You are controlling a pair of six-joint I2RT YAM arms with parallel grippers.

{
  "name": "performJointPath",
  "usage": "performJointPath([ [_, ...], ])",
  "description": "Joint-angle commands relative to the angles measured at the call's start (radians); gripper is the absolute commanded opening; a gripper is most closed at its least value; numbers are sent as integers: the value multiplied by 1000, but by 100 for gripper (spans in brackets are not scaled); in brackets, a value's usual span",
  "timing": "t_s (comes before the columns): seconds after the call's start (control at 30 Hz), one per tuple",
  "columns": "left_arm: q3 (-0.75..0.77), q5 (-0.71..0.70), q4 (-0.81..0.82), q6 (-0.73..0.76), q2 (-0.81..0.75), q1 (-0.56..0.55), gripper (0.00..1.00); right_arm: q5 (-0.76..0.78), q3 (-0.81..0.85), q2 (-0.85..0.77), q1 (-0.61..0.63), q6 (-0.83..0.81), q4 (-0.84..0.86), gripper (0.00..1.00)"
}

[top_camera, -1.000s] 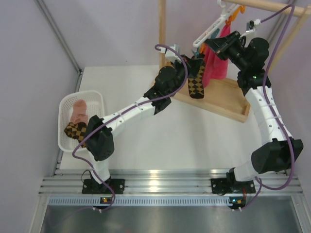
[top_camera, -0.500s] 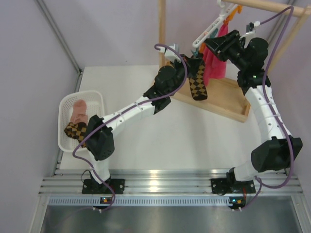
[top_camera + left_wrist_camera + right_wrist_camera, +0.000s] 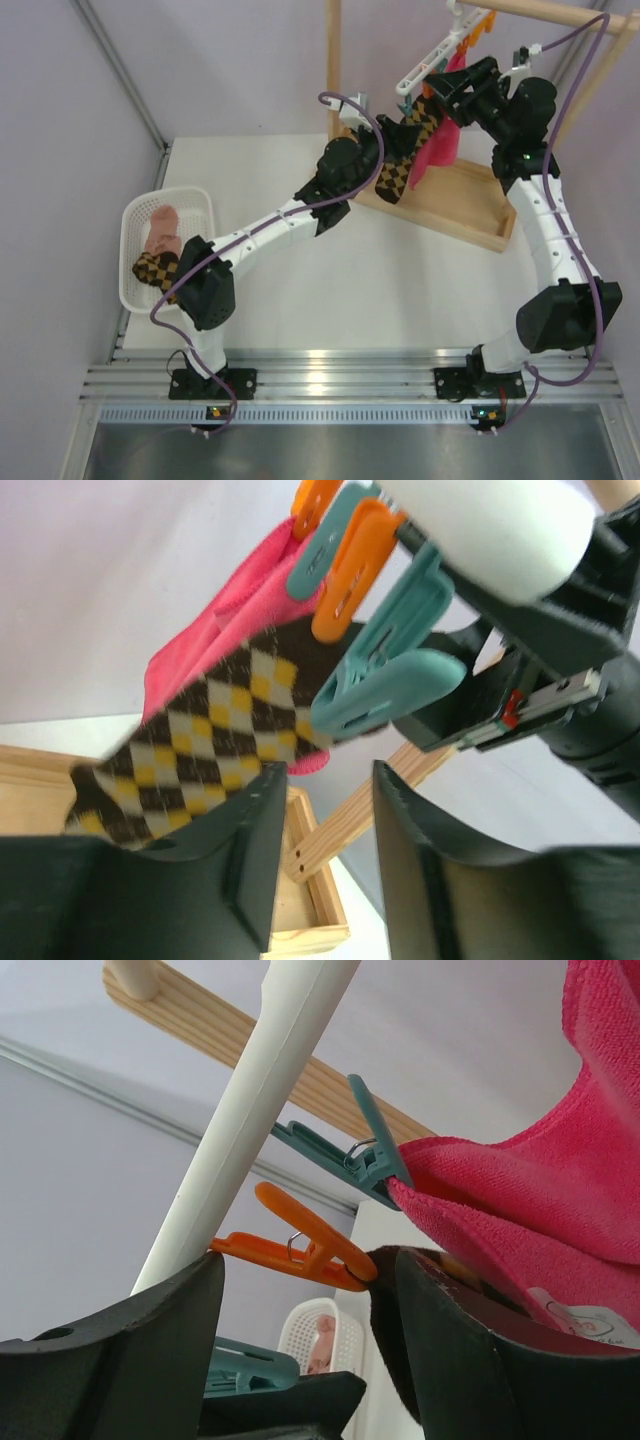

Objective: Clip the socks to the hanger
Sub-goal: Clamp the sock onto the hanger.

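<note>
The white table (image 3: 300, 290) fills the middle of the top view. The wooden rack (image 3: 470, 215) stands at its upper right, and both of your arms reach up to it.

At the left edge of that view sits a white basket (image 3: 127, 255). It holds a peach sock (image 3: 162, 225) and one of the diamond-check socks (image 3: 155, 268).

The hanger (image 3: 435, 60) slants along the rack's top rail at the upper right. A pink cloth (image 3: 440, 150) hangs below it. The other checked sock (image 3: 405, 150) stretches tilted from the hanger down toward the rack's base.

Your left gripper (image 3: 325, 780) sits at the bottom of the left wrist view with its jaws parted and nothing between them. The sock (image 3: 200, 730) lies just to the left of them.

Your right gripper (image 3: 300, 1280) also stands open. Its fingers frame an orange clip (image 3: 300, 1245) without pressing it.

At the centre of the left wrist view, a teal clip (image 3: 385, 685) meets the sock's upper end. In the right wrist view, another teal clip (image 3: 350, 1150) bites the pink cloth's edge.
</note>
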Motion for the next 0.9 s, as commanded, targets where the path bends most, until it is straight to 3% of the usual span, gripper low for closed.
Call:
performJointPath([
  [0.0, -39, 52, 63, -3, -55, 0, 46, 16, -1, -24, -22, -6, 77, 68],
  [0.17, -108, 101, 58, 4, -116, 2, 50, 0, -43, -58, -37, -34, 109, 69],
  [0.4, -252, 161, 128, 173, -228, 8, 58, -86, -103, -114, -60, -127, 173, 68],
  [0.6, -240, 245, 156, 309, -230, 19, 61, -132, -120, -147, -60, -261, 178, 67],
  [0.87, -144, 342, 165, 333, -160, 31, 60, -205, -99, -144, -60, -336, 175, 65],
])
